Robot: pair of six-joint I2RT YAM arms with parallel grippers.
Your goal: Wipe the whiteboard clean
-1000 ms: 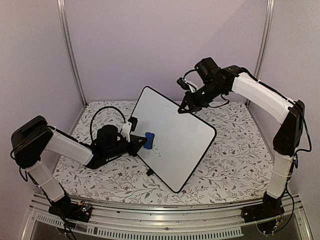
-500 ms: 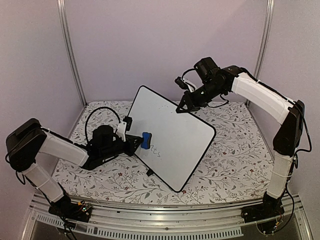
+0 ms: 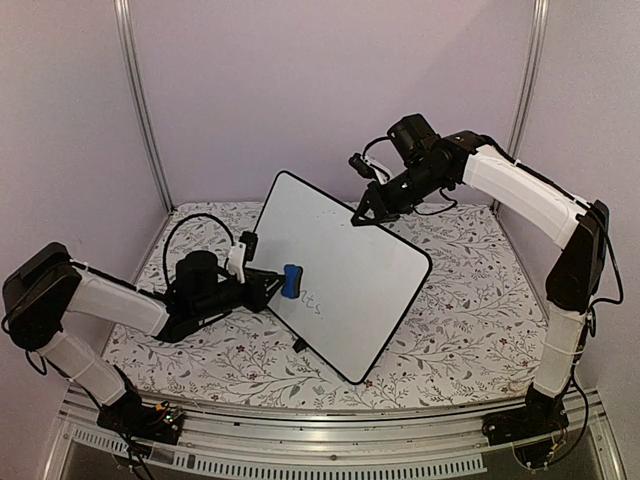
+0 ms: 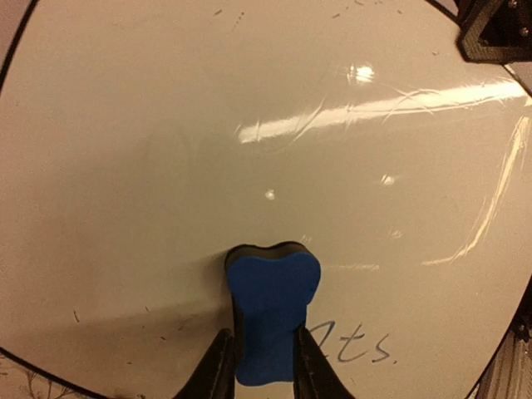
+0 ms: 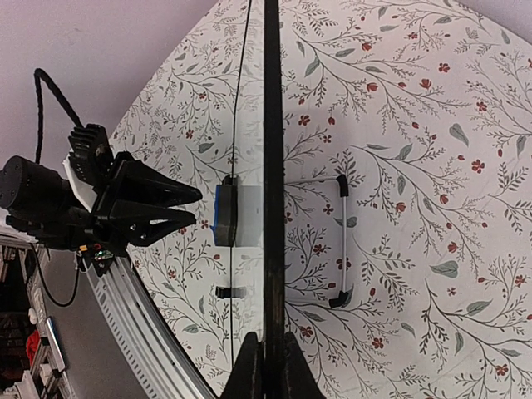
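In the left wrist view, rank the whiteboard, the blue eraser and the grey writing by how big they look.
1. whiteboard, filling nearly the whole frame
2. blue eraser
3. grey writing, smallest

light: bright, even | glare: streaks on whiteboard (image 4: 249, 174) | focus: sharp

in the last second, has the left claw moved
Yes. The left claw has drawn back leftward, toward the upright post, away from the blue eraser that rests against the whiteboard.
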